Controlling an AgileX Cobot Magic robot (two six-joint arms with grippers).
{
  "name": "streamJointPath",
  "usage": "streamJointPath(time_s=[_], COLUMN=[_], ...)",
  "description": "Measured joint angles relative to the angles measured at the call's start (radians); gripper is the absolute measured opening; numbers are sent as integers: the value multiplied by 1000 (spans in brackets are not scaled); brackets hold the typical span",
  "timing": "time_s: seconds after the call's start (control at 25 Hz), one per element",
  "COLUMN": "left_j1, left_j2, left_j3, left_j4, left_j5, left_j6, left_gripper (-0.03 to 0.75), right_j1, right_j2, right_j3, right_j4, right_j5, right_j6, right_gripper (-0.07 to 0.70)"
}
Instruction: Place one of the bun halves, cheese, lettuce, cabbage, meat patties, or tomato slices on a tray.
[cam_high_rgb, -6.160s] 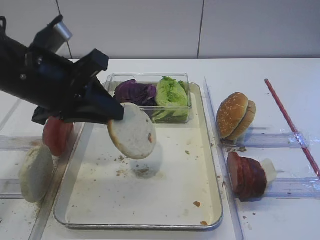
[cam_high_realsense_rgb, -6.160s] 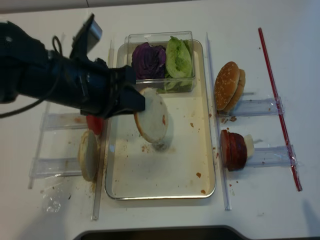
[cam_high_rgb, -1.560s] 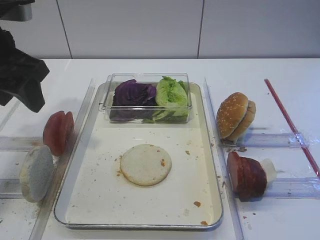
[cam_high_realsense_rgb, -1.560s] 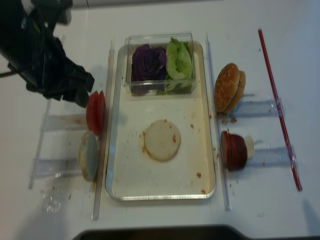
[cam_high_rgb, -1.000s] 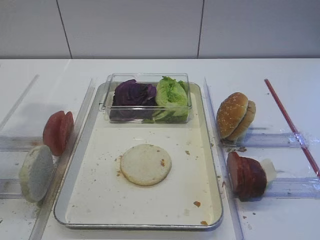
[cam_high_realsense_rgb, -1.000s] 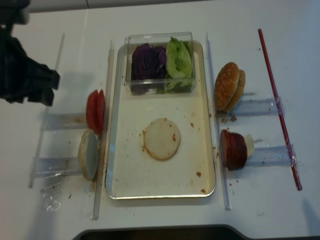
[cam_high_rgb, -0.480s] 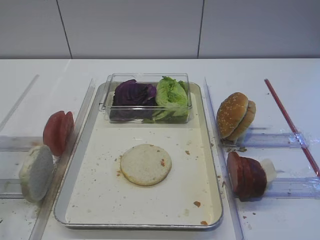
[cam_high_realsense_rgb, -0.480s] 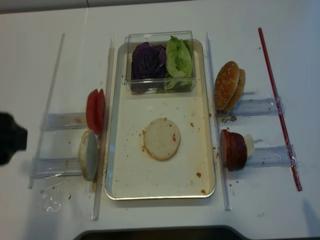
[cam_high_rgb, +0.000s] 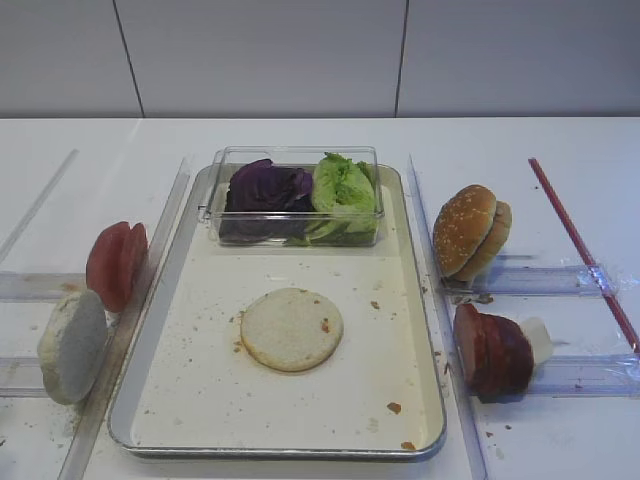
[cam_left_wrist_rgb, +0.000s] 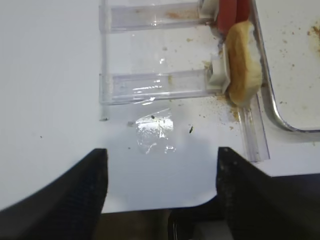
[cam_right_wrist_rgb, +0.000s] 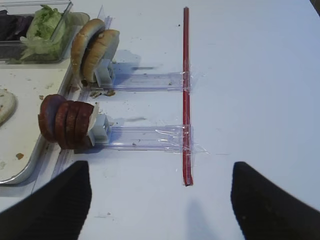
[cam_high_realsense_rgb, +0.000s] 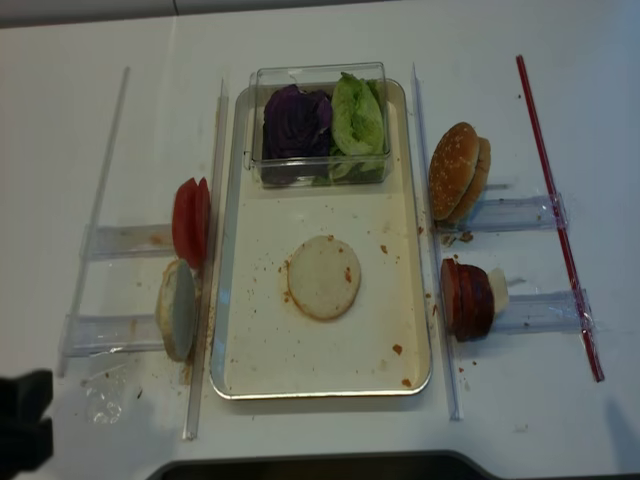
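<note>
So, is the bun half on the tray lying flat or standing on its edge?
Lying flat: the bun half shows its full round face on the tray floor, with nothing propping it.

Lab bench (cam_high_rgb: 560, 140) — taped acrylic racks (cam_high_rgb: 545, 280)

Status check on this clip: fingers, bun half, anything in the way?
Left fingers open, empty, off the tray's near-left corner. Right fingers open, empty. Bun half flat on tray. Nothing in the way.
</note>
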Motion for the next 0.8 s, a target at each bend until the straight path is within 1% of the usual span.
streamJointPath(time_s=[0.16,0.28,0.64,0.8], left_j1=[0,0,0,0], left_j2=[-117,-203,-414,-433], left_j3=[102,143,145,147], left_j4=[0,0,0,3], left_j5=[-16,-15,-15,-11], left_j6=[0,0,-2,-2], left_gripper=[428,428,428,428], right_j1=[0,0,0,0], right_j2=[0,0,0,0], right_j3=[0,0,0,0], right_j4=[0,0,0,0], right_j5=[0,0,0,0], right_j6=[0,0,0,0], right_gripper=[573,573,573,573])
